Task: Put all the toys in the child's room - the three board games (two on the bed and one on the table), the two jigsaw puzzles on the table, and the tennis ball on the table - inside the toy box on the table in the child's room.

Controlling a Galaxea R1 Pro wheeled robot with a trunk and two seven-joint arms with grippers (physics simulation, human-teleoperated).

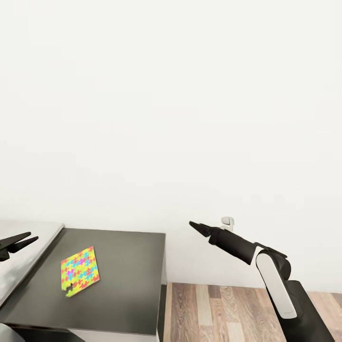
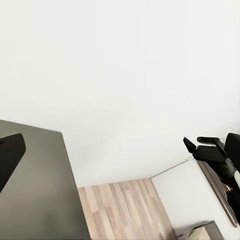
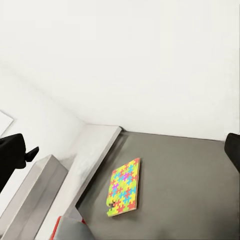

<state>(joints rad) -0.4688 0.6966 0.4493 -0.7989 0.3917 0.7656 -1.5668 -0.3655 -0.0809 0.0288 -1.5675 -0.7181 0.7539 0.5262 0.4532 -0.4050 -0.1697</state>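
1. A jigsaw puzzle (image 1: 79,270) lies flat on the dark tabletop (image 1: 128,285), tilted diagonally.
2. The left pincer (image 1: 26,240), slightly parted and empty, hovers nearer, just left of it.
3. The right pincer (image 1: 195,226), seemingly closed and empty, is well apart to the right.

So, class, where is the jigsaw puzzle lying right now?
In the head view the jigsaw puzzle lies flat on the dark grey table section, lower left, near the step up to the light grey top, below the white wall.

Multicoloured jigsaw puzzle (image 1: 79,270), dark grey table (image 1: 128,280), black fingers (image 1: 198,228)
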